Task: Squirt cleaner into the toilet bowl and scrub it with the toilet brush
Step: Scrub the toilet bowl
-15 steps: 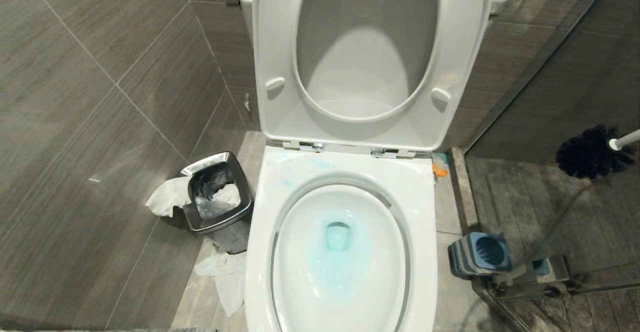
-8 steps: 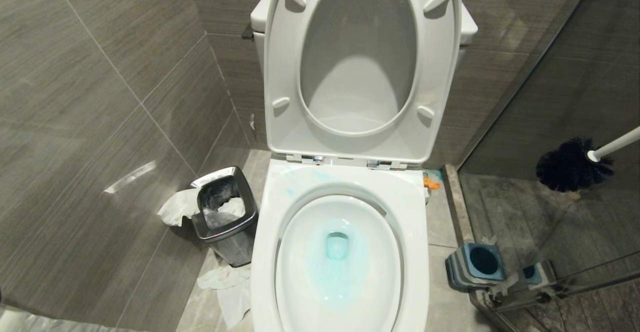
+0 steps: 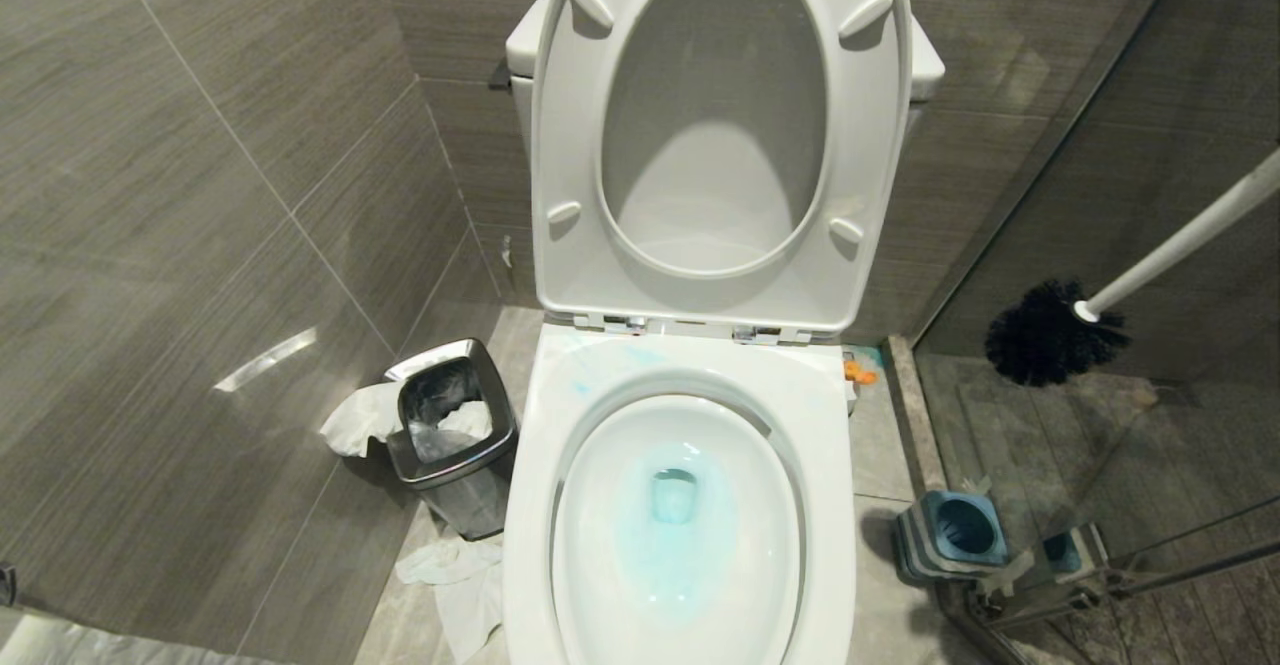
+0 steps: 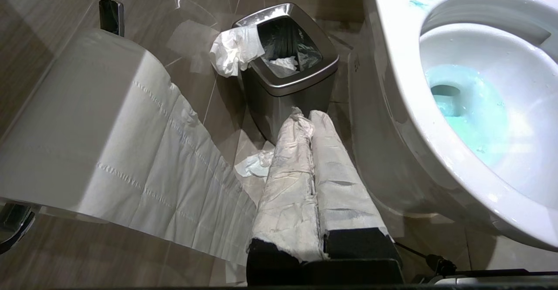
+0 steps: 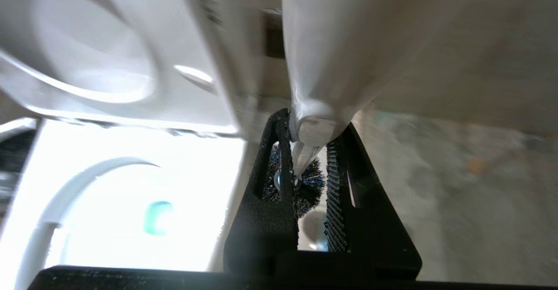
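Grey tiled walls (image 3: 200, 175) close in on the toilet's left, and a glass shower partition (image 3: 1130, 275) on its right, leaving only narrow strips of floor (image 3: 880, 445) either side. At the middle stands the toilet bowl (image 3: 680, 535), seat and lid (image 3: 720, 135) raised upright against the tank, so the oval opening is unobstructed from above. The cleaner (image 3: 672, 545) tints the water pale teal around the drain hole, with thin teal smears on the rim (image 3: 600, 365) near the hinges.

Right gripper (image 5: 305, 150) is pinching the toilet brush (image 3: 1060, 333) by its white handle, the dark ridged fingers (image 5: 335, 203) pressed against it on both sides. Beyond the fingertips, down the handle, sits the black bristle head. In the head view the handle runs as a long diagonal from the upper right edge, with the bristle head at its lower left end, pointing toward the toilet. It hangs in the air in front of the partition, well apart from the bowl's rim and above the striped holder (image 3: 950, 535) on the floor.

Left gripper (image 4: 307, 117), wrapped in white, has its fingers pressed together and holds nothing; just ahead of it stands the steel bin (image 4: 287, 76) with tissue (image 4: 233, 50) draped over its edge, and beside it hangs a toilet paper roll (image 4: 87, 120).
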